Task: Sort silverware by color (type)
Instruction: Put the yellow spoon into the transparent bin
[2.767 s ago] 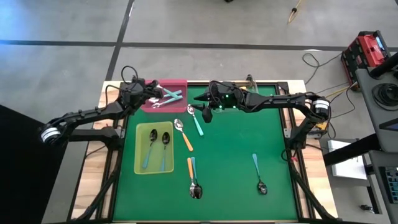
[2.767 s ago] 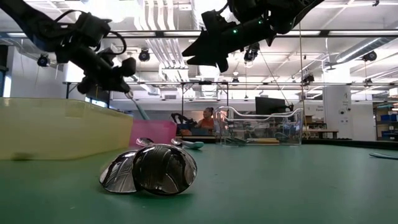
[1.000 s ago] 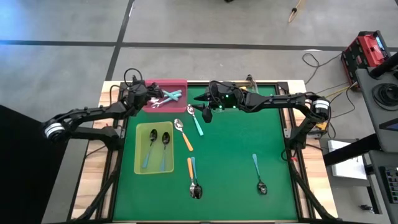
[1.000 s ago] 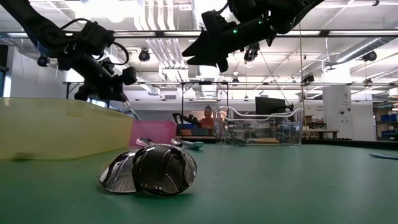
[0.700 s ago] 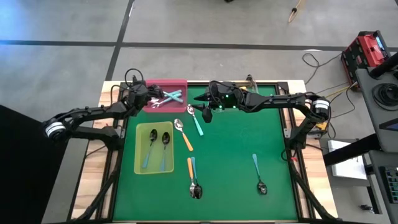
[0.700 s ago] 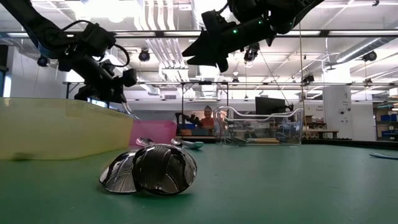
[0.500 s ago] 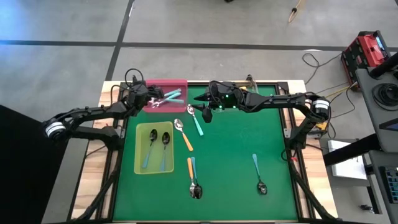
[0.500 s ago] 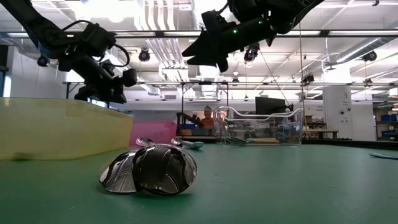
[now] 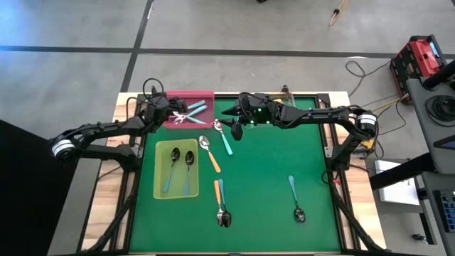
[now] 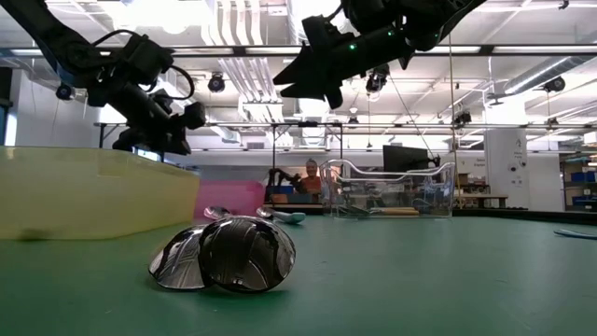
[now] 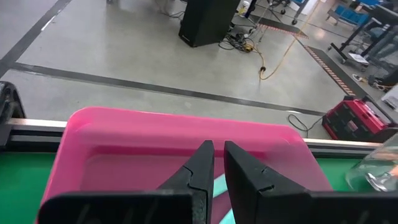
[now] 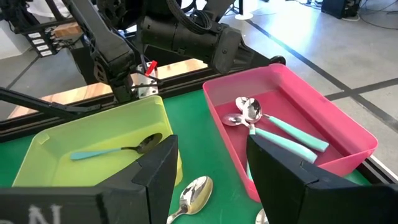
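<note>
The pink tray at the far left holds several teal-handled spoons. My left gripper hovers over the tray's left part, shut, with nothing between its fingers. My right gripper hangs open and empty high above the table, just right of the pink tray. The yellow-green tray holds two light-blue spoons. Loose on the green mat lie an orange spoon, a teal spoon, a crossed pair and a blue spoon.
A clear tray stands at the far edge, under my right arm. The crossed pair's shiny bowls lie close to the low camera. The mat's middle and right parts hold little else. A person sits in the room beyond the table.
A slim spoon handle that hung below my left gripper in the low view has dropped out of sight toward the pink tray, where the teal spoons now lie slightly differently. My left arm has sunk slightly; my right arm has kept still.
</note>
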Motion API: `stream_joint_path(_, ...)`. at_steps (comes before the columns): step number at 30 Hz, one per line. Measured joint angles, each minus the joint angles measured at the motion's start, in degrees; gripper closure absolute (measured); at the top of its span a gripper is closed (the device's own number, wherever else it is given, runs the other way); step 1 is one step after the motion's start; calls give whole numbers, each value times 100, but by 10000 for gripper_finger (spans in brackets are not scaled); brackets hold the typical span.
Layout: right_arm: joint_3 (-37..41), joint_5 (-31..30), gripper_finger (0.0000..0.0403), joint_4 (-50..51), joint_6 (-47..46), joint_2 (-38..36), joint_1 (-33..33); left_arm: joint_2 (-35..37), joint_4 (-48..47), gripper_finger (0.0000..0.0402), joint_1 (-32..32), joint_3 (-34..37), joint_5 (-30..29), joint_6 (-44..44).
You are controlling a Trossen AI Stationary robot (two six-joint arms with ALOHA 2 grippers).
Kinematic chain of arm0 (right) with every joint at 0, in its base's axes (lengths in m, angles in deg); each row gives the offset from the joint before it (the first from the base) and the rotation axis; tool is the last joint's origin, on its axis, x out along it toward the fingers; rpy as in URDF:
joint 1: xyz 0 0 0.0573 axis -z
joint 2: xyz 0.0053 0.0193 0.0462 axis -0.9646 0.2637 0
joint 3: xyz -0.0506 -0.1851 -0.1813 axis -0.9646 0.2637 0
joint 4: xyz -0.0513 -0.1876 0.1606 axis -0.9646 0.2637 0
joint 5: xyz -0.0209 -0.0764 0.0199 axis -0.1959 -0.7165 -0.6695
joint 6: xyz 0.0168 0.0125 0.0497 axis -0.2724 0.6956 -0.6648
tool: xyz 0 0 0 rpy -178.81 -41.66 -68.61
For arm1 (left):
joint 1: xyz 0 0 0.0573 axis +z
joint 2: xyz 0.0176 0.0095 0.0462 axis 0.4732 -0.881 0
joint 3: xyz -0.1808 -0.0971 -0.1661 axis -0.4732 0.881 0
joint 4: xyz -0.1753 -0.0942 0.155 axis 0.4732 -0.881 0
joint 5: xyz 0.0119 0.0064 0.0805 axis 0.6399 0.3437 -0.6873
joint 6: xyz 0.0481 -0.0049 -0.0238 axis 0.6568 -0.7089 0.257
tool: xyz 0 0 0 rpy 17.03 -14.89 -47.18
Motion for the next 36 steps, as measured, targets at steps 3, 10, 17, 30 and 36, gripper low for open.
stream_joint_path(3,0,0,220,0,-156,0,0,26,52,382,0,0,133,108)
stream_joint_path(10,0,6,220,0,-674,0,-34,204,156,382,-26,0,430,498)
stream_joint_path(17,0,26,220,0,-1240,0,-284,599,358,382,-90,0,973,1198)
stream_joint_path(30,-205,-572,220,499,-1941,0,-922,1451,899,389,-429,0,4047,2624)
stream_joint_path(36,-450,-1295,220,1136,-2032,0,-1165,1870,884,389,-490,0,4620,2610)
